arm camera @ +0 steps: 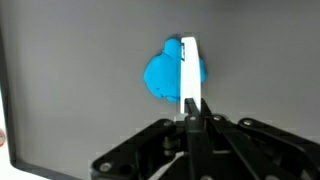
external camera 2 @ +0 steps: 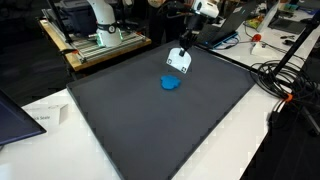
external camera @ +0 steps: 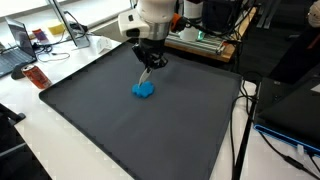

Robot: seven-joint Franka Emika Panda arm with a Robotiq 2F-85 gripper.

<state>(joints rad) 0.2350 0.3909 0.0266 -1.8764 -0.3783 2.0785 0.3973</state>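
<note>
A blue lumpy object (external camera: 144, 90) lies on a dark grey mat (external camera: 120, 130) and shows in both exterior views (external camera 2: 171, 83). My gripper (external camera: 150, 62) hangs just above it, shut on a thin white flat piece (external camera: 146, 76) that points down towards the blue object. In an exterior view the white piece (external camera 2: 178, 60) hangs a little above and beside the blue object. In the wrist view the white piece (arm camera: 188, 75) stands edge-on between my closed fingers (arm camera: 190, 118), with the blue object (arm camera: 165, 72) behind it on the mat (arm camera: 70, 80).
A red-brown object (external camera: 36, 78) lies by the mat's edge, with a laptop (external camera: 15, 52) beyond it. A metal-framed machine (external camera 2: 100, 35) stands on the table behind the mat. Cables (external camera 2: 285, 80) and a tripod leg stand off the mat's side.
</note>
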